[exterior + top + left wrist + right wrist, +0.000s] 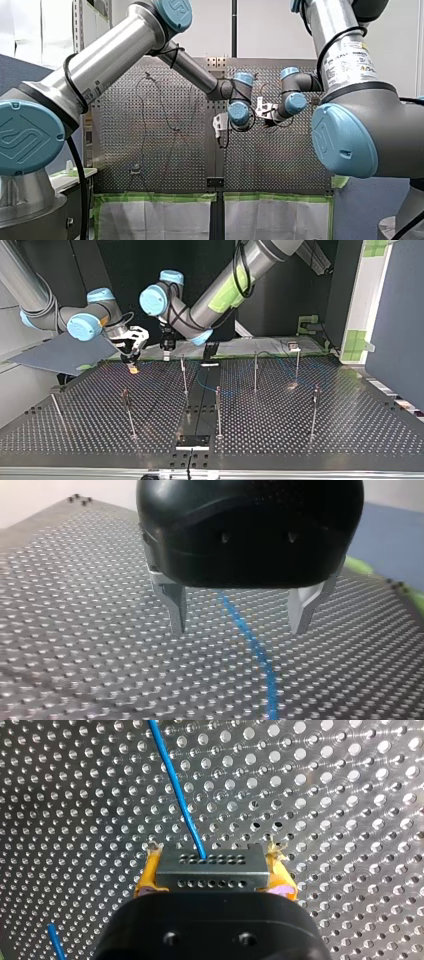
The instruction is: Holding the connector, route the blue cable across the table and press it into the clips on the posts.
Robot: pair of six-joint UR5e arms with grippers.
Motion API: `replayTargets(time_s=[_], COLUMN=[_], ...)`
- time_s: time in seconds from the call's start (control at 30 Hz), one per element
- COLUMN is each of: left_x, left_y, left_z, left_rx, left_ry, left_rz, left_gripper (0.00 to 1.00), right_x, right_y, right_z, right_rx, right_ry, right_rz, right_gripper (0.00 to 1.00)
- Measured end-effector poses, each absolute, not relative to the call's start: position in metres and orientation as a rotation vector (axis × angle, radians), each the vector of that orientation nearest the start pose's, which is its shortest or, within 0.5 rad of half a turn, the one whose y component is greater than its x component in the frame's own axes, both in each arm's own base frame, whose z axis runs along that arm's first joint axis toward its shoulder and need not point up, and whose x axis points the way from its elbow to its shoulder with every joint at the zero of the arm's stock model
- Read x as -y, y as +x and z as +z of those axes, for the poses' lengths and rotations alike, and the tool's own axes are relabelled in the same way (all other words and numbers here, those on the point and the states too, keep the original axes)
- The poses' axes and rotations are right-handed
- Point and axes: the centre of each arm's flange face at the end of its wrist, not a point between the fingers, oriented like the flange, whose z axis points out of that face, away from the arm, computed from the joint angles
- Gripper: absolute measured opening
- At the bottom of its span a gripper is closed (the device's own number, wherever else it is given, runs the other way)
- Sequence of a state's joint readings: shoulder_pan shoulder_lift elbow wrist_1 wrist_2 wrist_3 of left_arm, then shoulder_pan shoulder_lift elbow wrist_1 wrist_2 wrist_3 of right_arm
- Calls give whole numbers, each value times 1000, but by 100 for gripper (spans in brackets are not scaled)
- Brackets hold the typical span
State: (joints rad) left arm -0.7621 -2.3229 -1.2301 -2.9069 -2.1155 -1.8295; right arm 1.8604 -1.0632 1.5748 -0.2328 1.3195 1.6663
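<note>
While right fingers (147, 876) grip one connector (210, 868), left fingers (175, 605) gape empty above one blue cable (250, 640) amid seven posts (218, 410)

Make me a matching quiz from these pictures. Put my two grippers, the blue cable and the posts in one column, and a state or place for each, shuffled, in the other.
Column one
1. left gripper
2. right gripper
3. blue cable
4. posts

Column two
A. shut on the connector
B. upright on the perforated table
C. open, holding nothing
D. runs out of the connector

Pairs: 1-C, 2-A, 3-D, 4-B
</note>
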Motion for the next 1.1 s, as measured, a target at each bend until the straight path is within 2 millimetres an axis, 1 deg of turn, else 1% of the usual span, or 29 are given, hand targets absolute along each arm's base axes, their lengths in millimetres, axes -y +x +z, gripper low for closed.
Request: replayTargets(time_s=[0.1, 0.2, 0.67, 0.77, 0.93, 0.97, 1.0, 1.03, 1.07, 1.1], left_x=[557, 561, 576, 582, 590, 591, 592, 593, 594, 595], left_y=[468, 473, 502, 504, 508, 508, 509, 509, 509, 508], left_z=[204, 197, 157, 158, 173, 176, 177, 179, 180, 180], left_rx=[-1725, -1738, -1760, -1751, -1719, -1714, -1711, -1707, -1705, -1703], left_ry=[32, 37, 13, 5, -18, -21, -23, -26, -26, -27], left_rz=[-281, -273, -255, -257, -266, -268, -270, -270, -271, -271], left_gripper=[100, 100, 100, 100, 100, 61, 61, 47, 27, 27], right_x=[543, 544, 542, 542, 542, 542, 542, 542, 542, 542], right_y=[327, 327, 329, 329, 330, 330, 330, 330, 330, 330], right_z=[220, 220, 221, 221, 222, 222, 221, 222, 222, 222], right_rx=[1210, 1209, 1192, 1191, 1191, 1191, 1191, 1191, 1192, 1192], right_ry=[1795, 1796, 1817, 1820, 1821, 1821, 1821, 1821, 1821, 1820], right_rz=[1502, 1504, 1535, 1539, 1542, 1542, 1542, 1542, 1543, 1543], right_gripper=[0, 0, 0, 0, 0, 0, 0, 0, 0, 0])
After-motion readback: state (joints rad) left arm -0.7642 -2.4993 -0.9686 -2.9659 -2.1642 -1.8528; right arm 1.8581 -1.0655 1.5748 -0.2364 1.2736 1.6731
